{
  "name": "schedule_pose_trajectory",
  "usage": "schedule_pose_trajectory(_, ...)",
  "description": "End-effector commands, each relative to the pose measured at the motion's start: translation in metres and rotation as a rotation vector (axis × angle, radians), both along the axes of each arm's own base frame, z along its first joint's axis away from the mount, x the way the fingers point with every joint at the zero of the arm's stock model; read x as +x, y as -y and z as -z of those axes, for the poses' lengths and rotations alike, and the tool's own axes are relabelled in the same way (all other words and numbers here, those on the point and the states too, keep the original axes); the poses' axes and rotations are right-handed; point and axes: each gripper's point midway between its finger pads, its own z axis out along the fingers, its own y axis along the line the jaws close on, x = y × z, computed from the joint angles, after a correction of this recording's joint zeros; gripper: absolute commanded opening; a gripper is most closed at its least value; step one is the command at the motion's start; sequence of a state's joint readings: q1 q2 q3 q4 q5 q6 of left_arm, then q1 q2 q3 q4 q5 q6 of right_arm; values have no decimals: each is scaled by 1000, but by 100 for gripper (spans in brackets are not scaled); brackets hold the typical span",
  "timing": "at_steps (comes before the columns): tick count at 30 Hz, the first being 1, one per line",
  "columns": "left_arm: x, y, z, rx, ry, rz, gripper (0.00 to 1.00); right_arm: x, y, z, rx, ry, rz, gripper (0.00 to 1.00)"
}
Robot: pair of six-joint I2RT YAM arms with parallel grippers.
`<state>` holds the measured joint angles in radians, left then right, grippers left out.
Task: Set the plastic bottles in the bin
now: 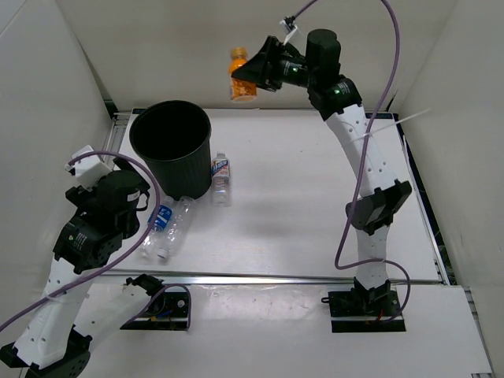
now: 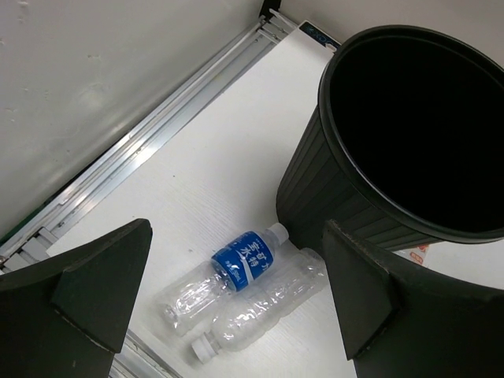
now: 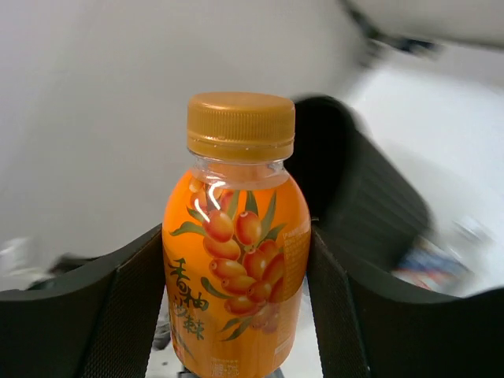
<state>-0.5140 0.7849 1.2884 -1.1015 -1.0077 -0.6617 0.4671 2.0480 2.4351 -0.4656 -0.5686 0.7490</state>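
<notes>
Right pincer (image 1: 252, 73) grips the orange bottle (image 3: 236, 260) up high. Left pincer (image 2: 236, 287) gapes wide, a blue-labelled bottle (image 2: 240, 261) and a clear bottle (image 2: 272, 303) lying beneath it, the bin (image 2: 311, 185) just beyond.

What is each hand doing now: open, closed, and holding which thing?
Left hand: open, holding nothing.
Right hand: closed on the orange bottle.

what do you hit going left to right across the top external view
black bin → clear bottle with white label → orange bottle, held up in the right gripper → right arm's base; the two clear bottles lying down overlap the bin's span, so left out
</notes>
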Motion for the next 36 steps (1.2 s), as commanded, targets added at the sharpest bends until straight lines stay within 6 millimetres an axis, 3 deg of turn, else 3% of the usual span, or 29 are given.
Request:
schedule_pose_trajectory(1,2,7,9,-38,-4,29,100,-27,-47,-16,126,-24,-196,20)
schedule_pose_trajectory(2,0,6,8,-43,5,29,100,-41,-60,-28,164,-10,-239,22)
schedule_pose_trajectory(5,2,8,6,-51,19,42,100,-52,-79,-23,197,-37,-296,23)
schedule_pose_trajectory(6,2,8,6,-51,19,42,100,-51,-90,-13,205,-73,-316,23)
schedule_pose_trajectory(13,-1,19,6,-66,-5,127,100,-41,-109,-18,282,-33,-316,26)
schedule_pose_trajectory(20,-6,22,0,-72,-18,171,100,-38,-134,14,282,-114,-332,33)
schedule_pose_trajectory(26,-13,20,0,-96,-6,174,100,-40,-144,21,279,-122,-329,53)
schedule_pose_trajectory(29,-14,21,2,-109,-3,178,100,-35,-148,39,256,-174,-322,59)
schedule_pose_trajectory(36,-11,27,4,-102,-20,211,100,-36,-147,38,253,-181,-320,84)
